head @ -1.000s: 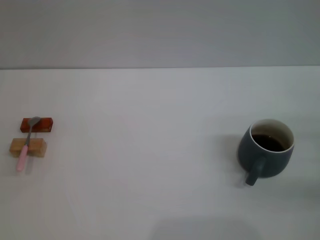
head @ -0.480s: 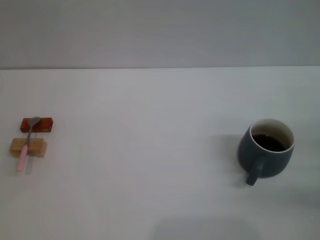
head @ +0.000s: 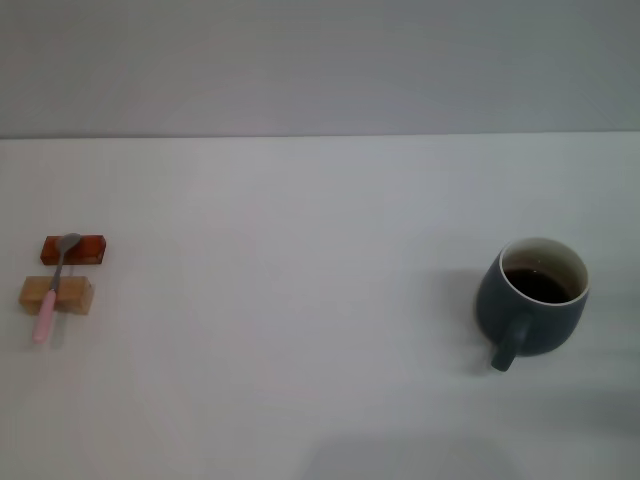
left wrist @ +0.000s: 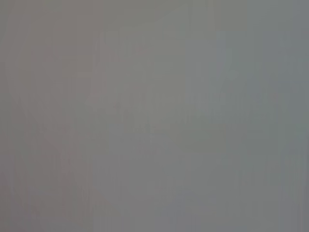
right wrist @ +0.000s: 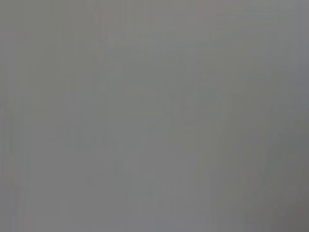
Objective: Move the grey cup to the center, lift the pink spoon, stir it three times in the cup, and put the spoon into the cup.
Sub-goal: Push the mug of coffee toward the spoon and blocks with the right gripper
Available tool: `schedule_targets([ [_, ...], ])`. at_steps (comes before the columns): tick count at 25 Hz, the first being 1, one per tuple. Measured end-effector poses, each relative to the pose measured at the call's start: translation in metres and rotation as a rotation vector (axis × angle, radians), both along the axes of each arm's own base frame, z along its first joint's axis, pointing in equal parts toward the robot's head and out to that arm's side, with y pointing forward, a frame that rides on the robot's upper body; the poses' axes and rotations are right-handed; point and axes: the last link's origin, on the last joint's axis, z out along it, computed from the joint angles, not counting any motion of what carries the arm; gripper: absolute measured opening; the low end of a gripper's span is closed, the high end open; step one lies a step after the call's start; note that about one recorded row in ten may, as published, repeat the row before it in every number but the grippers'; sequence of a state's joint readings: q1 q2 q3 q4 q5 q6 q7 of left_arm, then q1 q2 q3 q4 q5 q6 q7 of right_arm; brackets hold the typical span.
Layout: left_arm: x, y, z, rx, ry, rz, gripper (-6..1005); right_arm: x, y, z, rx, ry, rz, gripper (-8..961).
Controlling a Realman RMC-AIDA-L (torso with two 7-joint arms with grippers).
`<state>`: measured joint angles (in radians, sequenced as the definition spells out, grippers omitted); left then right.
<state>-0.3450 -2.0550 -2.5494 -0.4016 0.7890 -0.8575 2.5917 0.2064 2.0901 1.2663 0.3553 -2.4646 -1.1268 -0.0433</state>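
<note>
The grey cup (head: 532,297) stands on the white table at the right in the head view. It is a rounded dark blue-grey mug with a white inside, dark liquid, and its handle toward the front. The pink spoon (head: 53,288) lies at the far left, its grey bowl on a red-brown block (head: 86,249) and its pink handle across a tan block (head: 70,294). Neither gripper shows in any view. Both wrist views show only a plain grey surface.
The white table (head: 300,300) ends at a grey wall at the back. A faint shadow lies at the front edge, near the middle.
</note>
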Motion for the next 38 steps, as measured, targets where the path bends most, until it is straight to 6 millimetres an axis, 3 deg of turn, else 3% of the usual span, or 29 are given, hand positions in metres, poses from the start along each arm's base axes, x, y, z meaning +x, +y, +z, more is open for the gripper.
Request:
schedule_targets([
  [1, 0.000, 0.000, 0.000, 0.000, 0.000, 0.000, 860, 0.000, -0.001, -0.002, -0.007, 0.005, -0.003, 54],
  [18, 0.005, 0.004, 0.002, 0.017, -0.008, -0.025, 860, 0.000, -0.010, -0.041, -0.231, 0.050, 0.017, 52],
  [27, 0.006, 0.003, 0.003, 0.021, -0.010, -0.030, 859, -0.013, 0.002, -0.065, -0.379, 0.021, 0.047, 50],
  [38, 0.006, 0.003, 0.003, 0.032, -0.019, -0.031, 860, -0.028, 0.013, -0.079, -0.499, 0.025, 0.119, 50],
])
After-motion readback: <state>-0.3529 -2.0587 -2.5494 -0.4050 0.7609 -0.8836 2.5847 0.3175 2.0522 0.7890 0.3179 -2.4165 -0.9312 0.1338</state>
